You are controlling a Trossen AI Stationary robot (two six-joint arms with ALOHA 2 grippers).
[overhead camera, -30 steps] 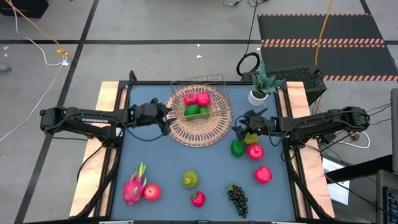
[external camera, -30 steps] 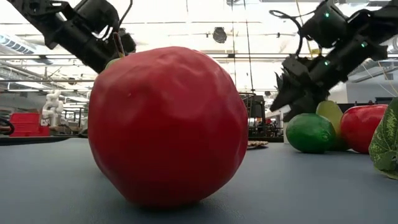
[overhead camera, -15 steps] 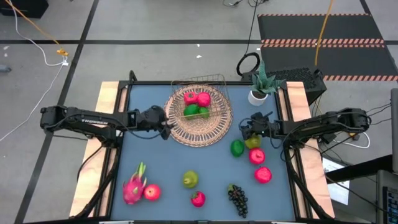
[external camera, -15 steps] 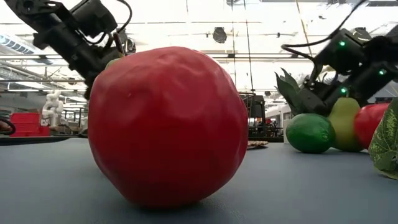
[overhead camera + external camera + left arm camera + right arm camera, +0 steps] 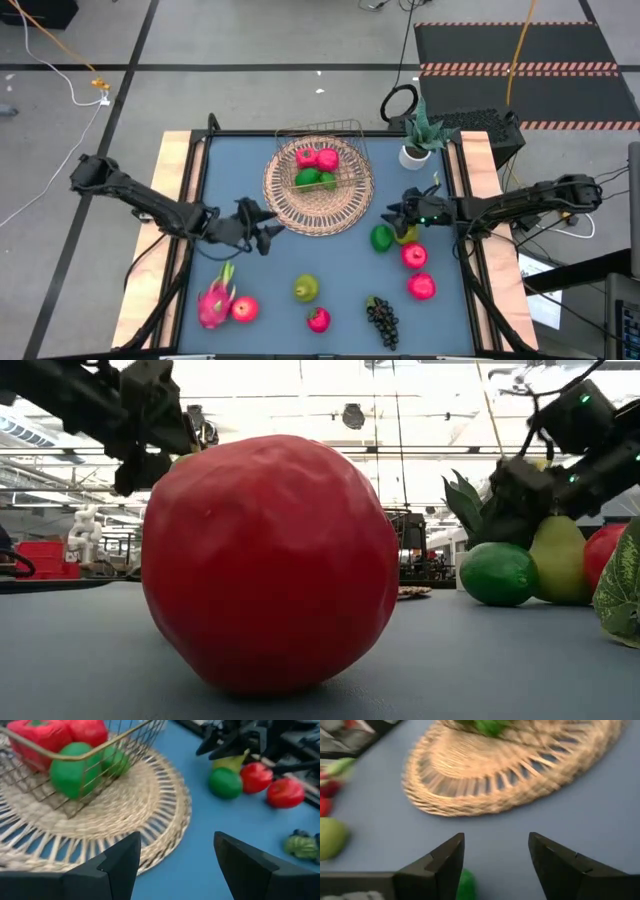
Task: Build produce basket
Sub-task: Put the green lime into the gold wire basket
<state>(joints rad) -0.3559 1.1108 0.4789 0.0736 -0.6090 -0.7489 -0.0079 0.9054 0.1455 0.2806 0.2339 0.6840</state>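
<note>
High view is showing the left hand point(image 5: 262, 225) hanging spread and empty over the worktop point(image 5: 230, 170), probably heading for loose produce. The basket point(image 5: 318, 165) is sitting on the wicker mat point(image 5: 300, 210), already holding fruit. The right hand point(image 5: 396, 213) is hovering wide by the lime point(image 5: 381, 238); the low view is revealing the pear point(image 5: 558, 560) beneath it.
</note>
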